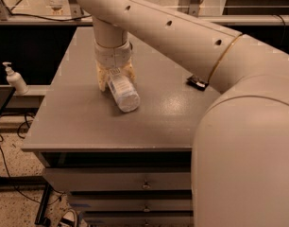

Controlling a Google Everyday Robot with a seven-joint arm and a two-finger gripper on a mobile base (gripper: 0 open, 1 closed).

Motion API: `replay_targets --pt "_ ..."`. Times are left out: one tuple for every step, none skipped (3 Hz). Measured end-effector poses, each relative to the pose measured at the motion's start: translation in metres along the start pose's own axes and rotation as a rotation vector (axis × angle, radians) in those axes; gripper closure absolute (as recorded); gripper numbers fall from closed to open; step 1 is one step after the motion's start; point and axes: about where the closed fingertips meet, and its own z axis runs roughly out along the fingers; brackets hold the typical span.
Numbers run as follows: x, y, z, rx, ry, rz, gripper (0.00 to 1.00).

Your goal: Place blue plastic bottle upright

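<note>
Two yellowish fingers (102, 77) of the gripper (116, 79) are closing around the neck end of the blue plastic bottle (124, 94), which lies on its side mid-table on the grey table (78, 122), a small black object (198, 82) well apart, a white pump-dispenser bottle (14, 79) beyond the table's edge.
</note>
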Motion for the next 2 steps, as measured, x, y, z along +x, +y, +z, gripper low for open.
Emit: replay_targets --pt "0.001 0.0 -0.007 0.0 0.0 0.0 0.87" --pt "0.002 -0.022 -0.043 -0.025 0.044 -0.01 1.0"
